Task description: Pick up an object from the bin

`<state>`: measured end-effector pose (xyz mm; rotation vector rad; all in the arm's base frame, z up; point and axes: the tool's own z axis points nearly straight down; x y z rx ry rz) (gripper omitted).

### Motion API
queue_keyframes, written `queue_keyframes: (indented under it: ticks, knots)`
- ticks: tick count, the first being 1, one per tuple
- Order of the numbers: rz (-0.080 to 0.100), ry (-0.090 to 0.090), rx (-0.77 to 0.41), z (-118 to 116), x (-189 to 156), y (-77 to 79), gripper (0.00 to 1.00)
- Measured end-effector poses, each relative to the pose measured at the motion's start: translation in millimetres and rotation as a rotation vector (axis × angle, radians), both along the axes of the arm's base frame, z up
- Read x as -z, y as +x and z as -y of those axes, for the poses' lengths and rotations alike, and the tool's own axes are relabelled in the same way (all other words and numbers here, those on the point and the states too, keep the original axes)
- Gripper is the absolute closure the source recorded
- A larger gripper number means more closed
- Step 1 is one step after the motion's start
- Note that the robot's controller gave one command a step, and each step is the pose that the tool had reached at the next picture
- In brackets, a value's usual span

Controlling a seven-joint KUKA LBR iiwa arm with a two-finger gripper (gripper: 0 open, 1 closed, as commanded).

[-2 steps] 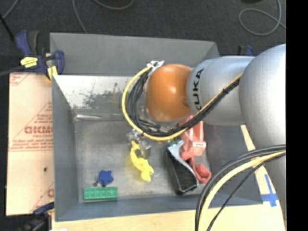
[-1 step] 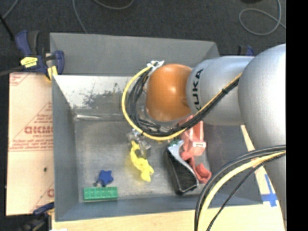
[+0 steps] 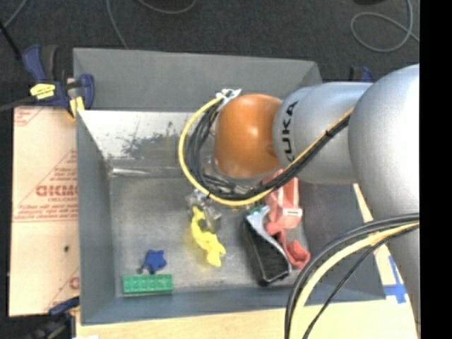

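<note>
My gripper [image 3: 204, 217] hangs below the orange wrist cover near the middle of the bin, its tips right at the top of a yellow lumpy toy [image 3: 207, 244] that lies on the bin floor. Whether the fingers touch the toy I cannot tell. Right of the toy lies a black flat brush-like object [image 3: 266, 259], and a pink plastic piece [image 3: 286, 217] leans beside it under the arm.
A green studded brick [image 3: 147, 284] lies by the front wall at the lower left, with a small blue figure [image 3: 151, 260] just above it. The arm covers the bin's right and back middle.
</note>
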<state>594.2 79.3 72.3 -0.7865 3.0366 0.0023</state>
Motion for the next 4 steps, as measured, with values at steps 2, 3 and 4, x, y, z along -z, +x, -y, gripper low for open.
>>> queue_keyframes:
  ticks: [2, 3, 4]
  knots:
    - [-0.001, 0.0, 0.002, -0.1, 0.0, 0.0, 1.0]
    - [-0.001, 0.0, 0.002, -0.2, 0.0, -0.1, 1.0]
    - [-0.001, 0.0, 0.002, -0.2, 0.0, -0.1, 1.0]
